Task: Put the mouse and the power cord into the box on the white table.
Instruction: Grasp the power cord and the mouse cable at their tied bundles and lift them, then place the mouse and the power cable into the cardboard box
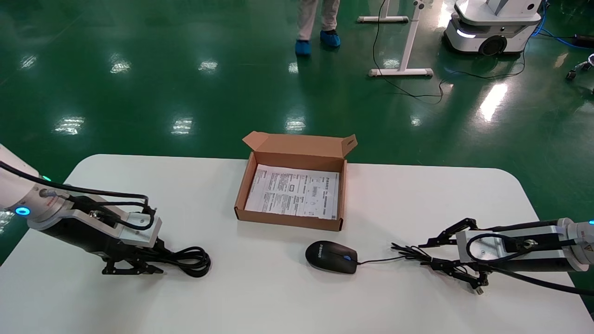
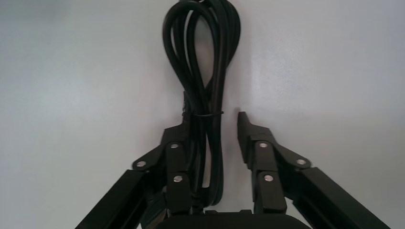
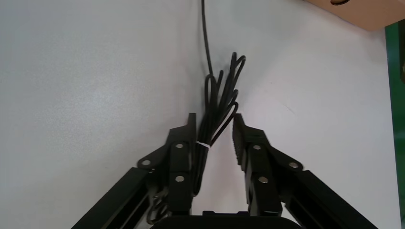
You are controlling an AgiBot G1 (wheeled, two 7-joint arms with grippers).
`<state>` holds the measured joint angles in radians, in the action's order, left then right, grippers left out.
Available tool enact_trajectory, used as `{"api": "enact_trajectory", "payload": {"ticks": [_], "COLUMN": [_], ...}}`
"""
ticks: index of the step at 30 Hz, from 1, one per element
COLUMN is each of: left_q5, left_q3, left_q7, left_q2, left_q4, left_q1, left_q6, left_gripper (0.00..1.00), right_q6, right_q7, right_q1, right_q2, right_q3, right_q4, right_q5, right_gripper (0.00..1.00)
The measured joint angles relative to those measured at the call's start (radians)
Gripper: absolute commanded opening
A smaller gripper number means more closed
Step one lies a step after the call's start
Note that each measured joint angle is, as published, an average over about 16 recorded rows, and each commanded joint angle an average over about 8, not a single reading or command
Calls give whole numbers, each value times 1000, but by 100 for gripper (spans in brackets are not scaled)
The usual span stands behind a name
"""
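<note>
Head view: box [image 1: 291,191] sits open on the bench [image 1: 417,301], mouse [image 1: 331,256] just before it. Left gripper [image 2: 217,125] fingers spread astride the power cord [image 2: 200,71]; right gripper [image 3: 214,128] fingers apart around the mouse's bundled wire [image 3: 222,95].

1. The white printed sheet [image 1: 293,190] lining the box [image 1: 291,219] carries dense rows of black print and small boxed figures; no word or number is legible.
2. The mouse [image 1: 331,257] bears short white lettering on its top face, toward the end away from its wire; the characters cannot be read.
3. No other text, brand, number or sign is readable.
</note>
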<state>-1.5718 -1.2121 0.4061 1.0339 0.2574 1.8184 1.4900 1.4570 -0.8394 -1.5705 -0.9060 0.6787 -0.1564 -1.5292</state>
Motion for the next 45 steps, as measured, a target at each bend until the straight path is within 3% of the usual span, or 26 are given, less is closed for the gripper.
{"api": "enact_trajectory", "payload": {"ticks": [15, 21, 28, 36, 45], "left_q5": [-11, 21, 134, 308, 414], "left_q3": [-4, 26, 118, 251, 333], "left_q7": [9, 28, 67, 147, 264], "left_q2": [-9, -37, -84, -97, -55], "left_q4": [15, 32, 54, 71, 37], "left_q1": [39, 108, 186, 222, 235], "left_q6": [11, 3, -59, -174, -249], "left_gripper": [0, 0, 0, 0, 0], "right_q6": [8, 30, 52, 17, -94], "right_q7": [17, 58, 124, 157, 125], "right_q1": [-34, -109, -226, -291, -246], "right_q2": [3, 2, -18, -91, -238], "right_q3": [-17, -48, -93, -123, -125], "right_q4": [-1, -7, -26, -41, -12], "right_q5": [24, 68, 132, 175, 180], "right_gripper": [0, 0, 0, 0, 0]}}
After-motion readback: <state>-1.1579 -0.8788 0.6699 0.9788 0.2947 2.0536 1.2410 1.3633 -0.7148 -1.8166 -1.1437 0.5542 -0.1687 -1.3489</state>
